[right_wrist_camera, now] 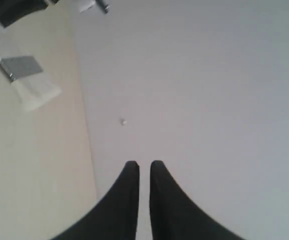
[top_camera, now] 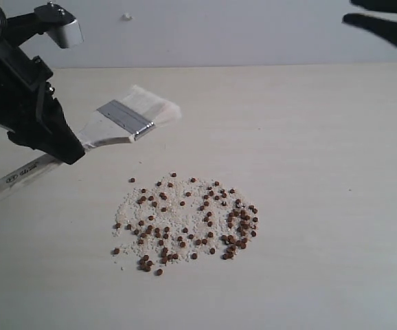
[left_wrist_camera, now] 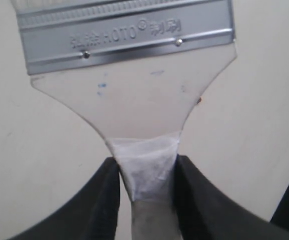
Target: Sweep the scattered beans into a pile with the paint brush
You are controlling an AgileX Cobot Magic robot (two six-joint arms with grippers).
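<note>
Right now my left gripper (left_wrist_camera: 147,170) is clamped on the paint brush (top_camera: 126,117) at the handle's neck. Its long axis slants past the beans (top_camera: 185,220), with the bristles beyond their far-left edge, not touching. My right gripper (right_wrist_camera: 143,169), nearly closed and empty, hangs much farther from the beans.

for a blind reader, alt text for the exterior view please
The left gripper holds a wide paint brush by its handle at the left of a pale table, bristles clear of a loose patch of reddish-brown beans and white grains mid-table. The right gripper shows dark at top right.
</note>
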